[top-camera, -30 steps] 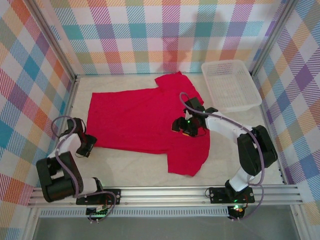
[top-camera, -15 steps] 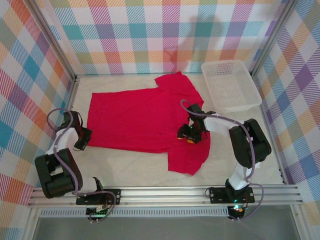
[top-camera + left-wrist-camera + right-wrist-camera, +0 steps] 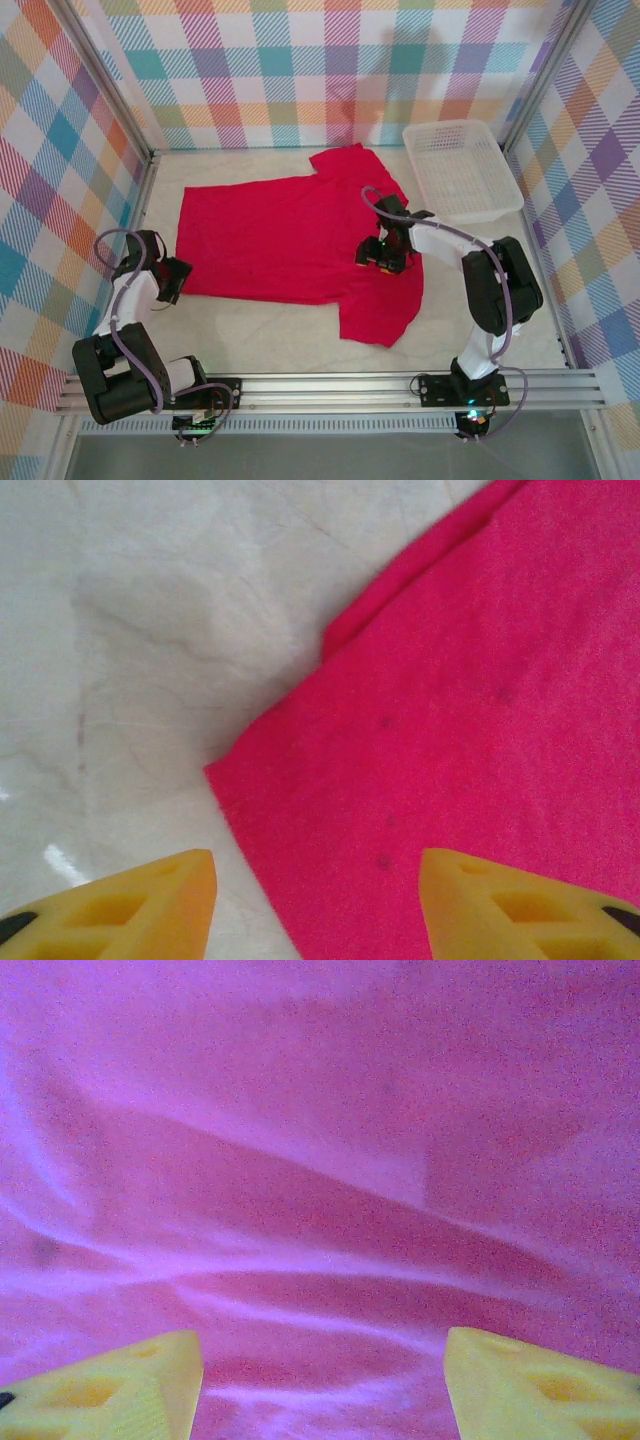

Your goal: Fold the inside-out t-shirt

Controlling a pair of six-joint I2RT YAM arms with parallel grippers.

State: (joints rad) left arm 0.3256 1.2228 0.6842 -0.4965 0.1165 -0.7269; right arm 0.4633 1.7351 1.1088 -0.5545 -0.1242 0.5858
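I have the inside-out t-shirt (image 3: 290, 240) lying spread out, mostly flat, in the middle of the desk (image 3: 260, 335). Its hem is towards the left. One sleeve points to the back, near the white plastic basket (image 3: 450, 124) in the far right corner, and the other points to the near edge.

My left end effector (image 3: 172, 280) sits low at the shirt's near-left corner. On its wrist camera the left end effector (image 3: 315, 910) is spread with nothing between the yellow fingertips (image 3: 150, 900). One tip is over bare desk (image 3: 150, 630) and the other over red fabric, and the corner of the t-shirt (image 3: 450, 730) lies between them.

My right end effector (image 3: 386, 255) is over the shirt's right part, between the two sleeves. Its wrist view shows the right end effector (image 3: 320, 1390) spread as well, above rippled red cloth (image 3: 320, 1160) and pinching nothing that I can see.
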